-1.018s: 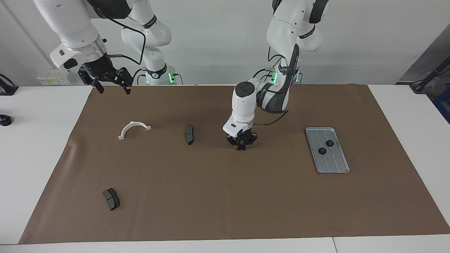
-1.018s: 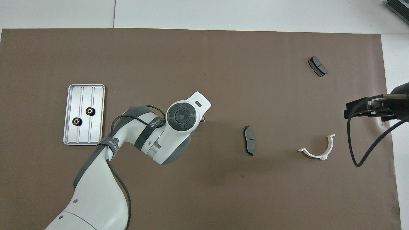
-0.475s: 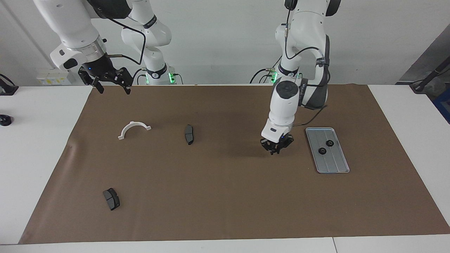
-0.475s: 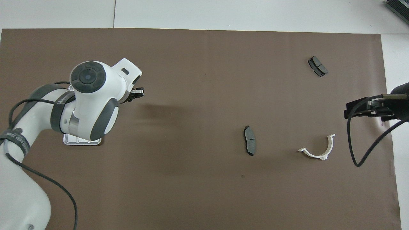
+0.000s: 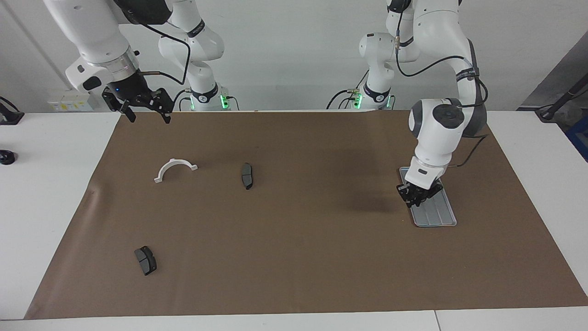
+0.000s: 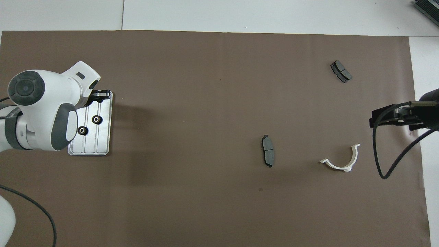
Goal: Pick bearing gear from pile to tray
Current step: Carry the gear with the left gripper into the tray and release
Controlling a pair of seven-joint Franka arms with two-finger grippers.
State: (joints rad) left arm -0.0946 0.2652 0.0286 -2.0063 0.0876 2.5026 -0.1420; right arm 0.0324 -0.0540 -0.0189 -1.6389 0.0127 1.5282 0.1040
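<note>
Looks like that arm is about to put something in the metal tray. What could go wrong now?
The left gripper hangs shut over the tray, near its rim, so whatever it releases might land on the mat. Two gears already lie loose in the tray; a drop could knock them about.

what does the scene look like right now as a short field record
left gripper: shut, over the tray; whether it holds a gear cannot be told
right gripper: open, waiting raised over the mat's edge at its own end
in tray: two black gears
on mat: white half-ring bracket, two brake pads
</note>
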